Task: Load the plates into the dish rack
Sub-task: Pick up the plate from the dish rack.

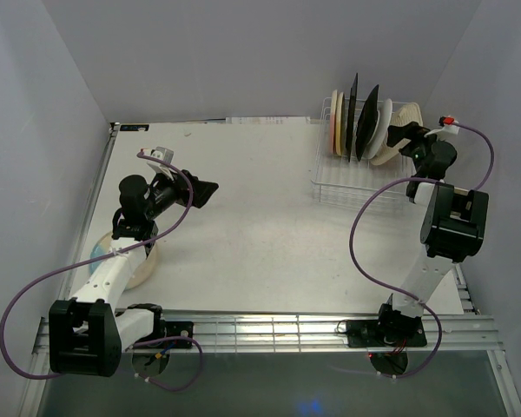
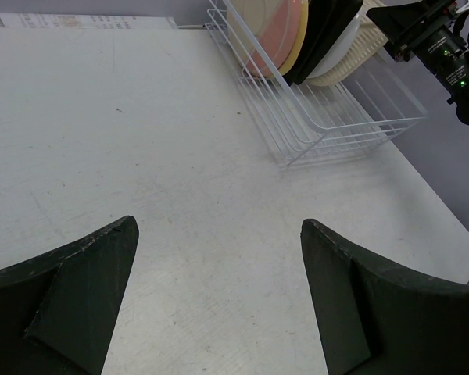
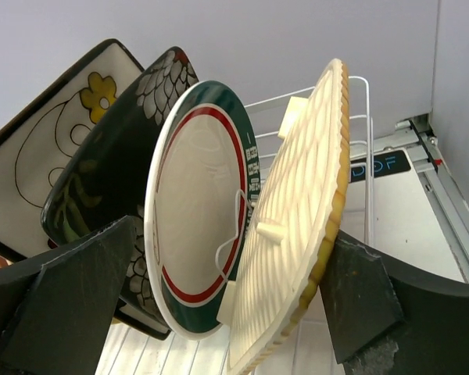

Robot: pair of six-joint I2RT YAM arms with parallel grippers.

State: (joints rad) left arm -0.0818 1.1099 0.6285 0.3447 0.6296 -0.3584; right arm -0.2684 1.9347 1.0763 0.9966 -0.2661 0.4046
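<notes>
The white wire dish rack [image 1: 330, 187] stands at the back right and holds several upright plates. In the right wrist view they are a ribbed orange-edged plate [image 3: 297, 219], a green-rimmed white plate [image 3: 191, 195], a black floral plate [image 3: 94, 187] and a cream floral plate [image 3: 47, 148]. My right gripper [image 3: 233, 230] is open and straddles the ribbed and green-rimmed plates; its right finger [image 3: 359, 305] is at the ribbed plate's edge. My left gripper [image 2: 219, 223] hangs open over bare table at the left. Two round plates, a blue-cream one [image 1: 100, 252] and a cream one [image 1: 146, 268], lie under the left arm.
The rack [image 2: 320, 117] has free wire floor at its near end. Grey walls close the table on three sides. A metal rail [image 1: 269, 330] runs along the near edge between the arm bases. Purple cables loop beside both arms.
</notes>
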